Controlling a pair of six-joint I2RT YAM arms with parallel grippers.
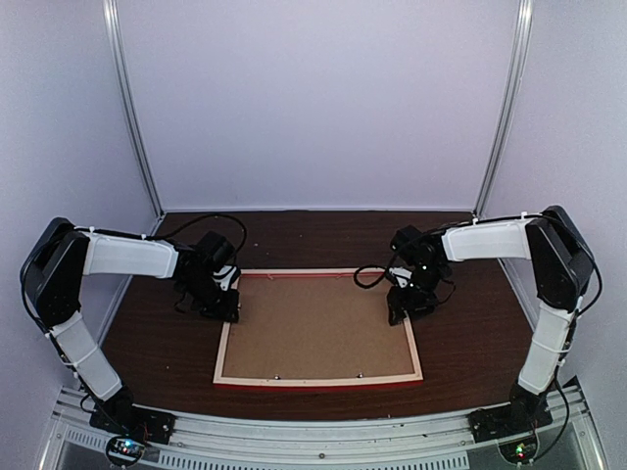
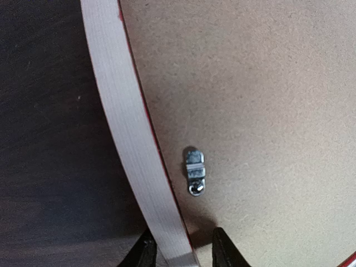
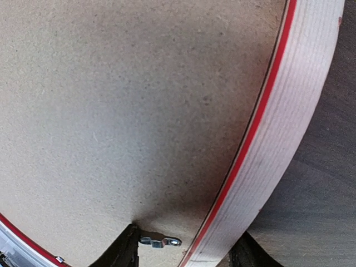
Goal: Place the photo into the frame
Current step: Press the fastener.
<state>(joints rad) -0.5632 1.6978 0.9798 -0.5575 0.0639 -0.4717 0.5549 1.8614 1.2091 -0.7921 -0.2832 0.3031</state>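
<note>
Two arms seen from above, bent inward from either side of a dark brown tabletop (image 1: 470, 343). Flat in the middle of it, between them, the frame (image 1: 318, 379), back side up, with pale bare wood rails all round and a sliver of red along the near edge. Filling its opening, a plain brown backing board (image 1: 318, 328), with two tiny metal fittings (image 1: 277, 375) against the near rail. Down at the frame's left rail, toward the far corner, the left hand (image 1: 223, 305); down at the right rail, roughly level with it, the right hand (image 1: 407, 308). From the left wrist: the frame (image 2: 128, 128) as one pale rail curving from top to bottom, tabletop (image 2: 44, 139) on one side, backing board (image 2: 256, 111) on the other, a thin red line along the rail's inner edge. Open, the left hand (image 2: 181, 256), straddling the rail rather than pinching it: one dark finger (image 2: 146, 253) right against the wood on the tabletop side, the other over the board with a narrow shadowed gap. Just ahead, a small metal clip (image 2: 195, 173) lying on the board close beside the rail. From the right wrist: pale rail (image 3: 278, 139) with its red inner edge, board (image 3: 122, 100) to one side, tabletop (image 3: 328, 194) to the other. Open as well, the right hand (image 3: 183, 253), fingers (image 3: 125, 250) set wide, one over the board, one at the rail's outer edge, with another metal clip (image 3: 161, 241) between the inner finger and the rail.
</note>
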